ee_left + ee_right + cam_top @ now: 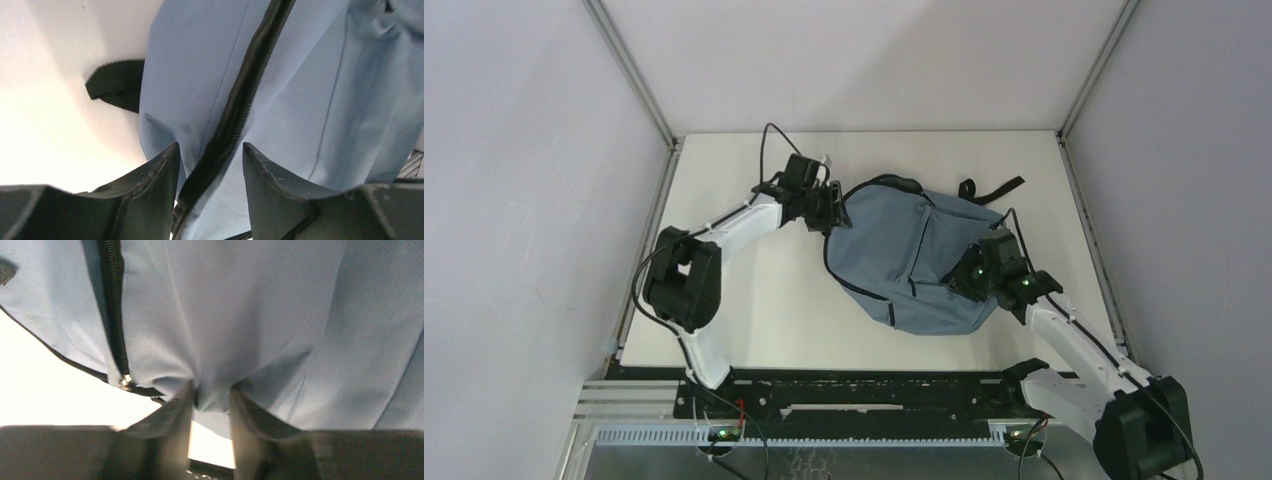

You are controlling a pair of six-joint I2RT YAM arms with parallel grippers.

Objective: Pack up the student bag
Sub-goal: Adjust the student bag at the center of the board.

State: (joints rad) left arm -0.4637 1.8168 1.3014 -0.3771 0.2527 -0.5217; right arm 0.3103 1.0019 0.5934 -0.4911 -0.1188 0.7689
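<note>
In the top view the left arm bends from the left of the frame up to the left gripper (829, 207) at the upper-left edge of the student bag (902, 255). Its jaws are spread, one either side of the black zip (235, 115). The bag lies mid-frame on the white table (754, 300). From the lower right, the right gripper (972, 280) reaches up-left, opening over the bag's fabric.

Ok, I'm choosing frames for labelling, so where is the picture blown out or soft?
Top external: evenly lit and sharp, student bag clear. Left wrist: table washed out to white, left gripper dark and blurred, zip slightly soft. Right wrist: table overexposed, right gripper blurred, bag weave crisp.
</note>
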